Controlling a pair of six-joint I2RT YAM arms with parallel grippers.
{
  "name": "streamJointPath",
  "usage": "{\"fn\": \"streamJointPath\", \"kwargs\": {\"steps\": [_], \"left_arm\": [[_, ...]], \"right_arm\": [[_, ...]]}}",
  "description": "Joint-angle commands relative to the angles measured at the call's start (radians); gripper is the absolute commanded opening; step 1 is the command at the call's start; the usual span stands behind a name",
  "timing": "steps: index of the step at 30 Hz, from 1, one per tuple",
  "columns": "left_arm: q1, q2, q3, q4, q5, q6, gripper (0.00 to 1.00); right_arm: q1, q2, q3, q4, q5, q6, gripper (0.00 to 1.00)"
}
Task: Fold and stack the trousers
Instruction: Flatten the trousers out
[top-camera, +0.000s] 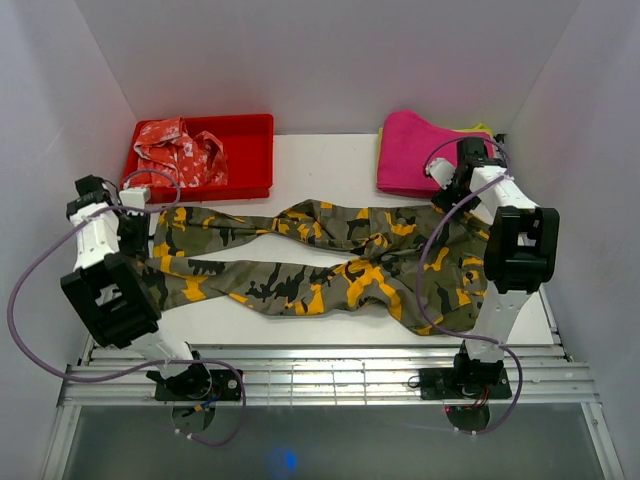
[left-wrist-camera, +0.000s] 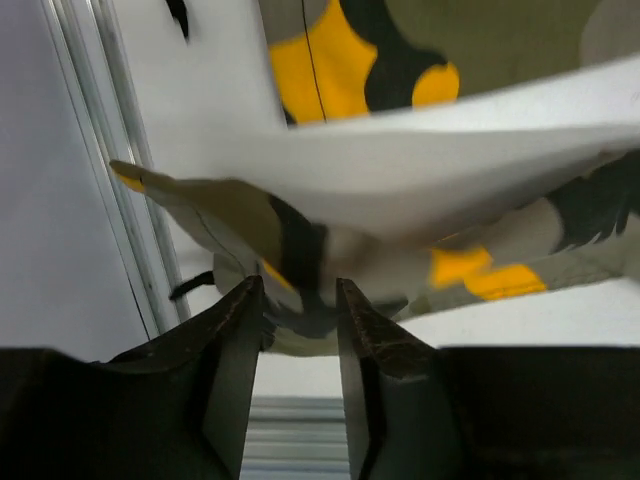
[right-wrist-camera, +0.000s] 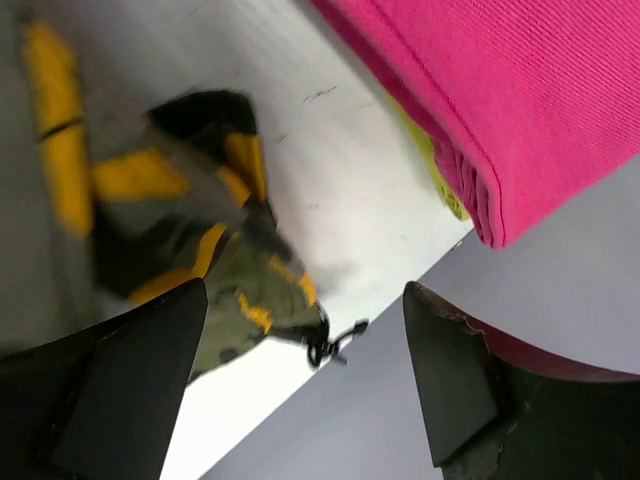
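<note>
Red tray (top-camera: 250, 150) sits far left, a crumpled garment (top-camera: 180, 150) inside. Beside it the left gripper (left-wrist-camera: 297, 290) hangs at the leg cuffs, jaws narrowly parted, the thin hem at their tips but seemingly not pinched. Trousers (top-camera: 320, 265) lie lengthwise across the table (top-camera: 330, 165), soft woven camouflage, upper leg twisted mid-length, waist to the right. Right gripper (right-wrist-camera: 305, 290) gapes wide and empty above the waist corner, near thick ribbed pink cloth (right-wrist-camera: 520, 110). Folding well probably means flattening that twist first, then pinching both layers.

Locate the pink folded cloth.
Top view: pink folded cloth sits at the far right, right of the red tray, just beyond the trousers' waist.
</note>
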Motion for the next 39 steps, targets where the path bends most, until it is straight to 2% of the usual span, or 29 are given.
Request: {"fn": "streamJointPath", "kwargs": {"steps": [1, 2, 5, 7, 9, 11, 16, 21, 24, 26, 31, 39], "left_arm": [[0.003, 0.072, 0.166, -0.051, 0.122, -0.033, 0.51], [0.003, 0.106, 0.229, -0.063, 0.129, -0.023, 0.58], [0.003, 0.097, 0.277, -0.105, 0.142, 0.051, 0.67], [0.012, 0.059, 0.249, -0.131, 0.154, 0.111, 0.69], [0.022, -0.020, 0.156, -0.140, 0.155, 0.189, 0.70], [0.043, -0.069, 0.086, -0.166, 0.154, 0.235, 0.70], [0.100, -0.192, -0.137, -0.182, 0.168, 0.362, 0.69], [0.121, -0.219, -0.234, -0.157, 0.178, 0.340, 0.69], [0.126, -0.227, -0.269, -0.145, 0.194, 0.307, 0.69], [0.129, -0.230, -0.283, -0.137, 0.200, 0.294, 0.69], [0.134, -0.219, -0.289, -0.110, 0.183, 0.261, 0.69], [0.141, -0.146, -0.292, -0.047, 0.215, 0.172, 0.68]], "right_arm": [[0.000, -0.137, 0.058, -0.208, -0.121, -0.010, 0.85], [0.000, -0.184, 0.054, -0.246, -0.147, -0.032, 0.85], [0.033, -0.291, 0.034, -0.410, -0.284, -0.082, 0.83], [0.084, -0.345, 0.012, -0.509, -0.342, -0.087, 0.81], [0.141, -0.422, -0.052, -0.556, -0.374, -0.064, 0.76], [0.271, -0.500, -0.110, -0.553, -0.399, -0.032, 0.72], [0.614, -0.568, -0.238, -0.434, -0.387, 0.098, 0.72], [0.886, -0.505, -0.212, -0.343, -0.345, 0.118, 0.74], [0.975, -0.429, -0.170, -0.320, -0.362, 0.128, 0.75], [1.078, -0.366, -0.164, -0.281, -0.339, 0.135, 0.76], [1.146, -0.251, -0.155, -0.159, -0.303, 0.173, 0.78], [1.158, -0.143, -0.080, -0.037, -0.241, 0.236, 0.80]]}}
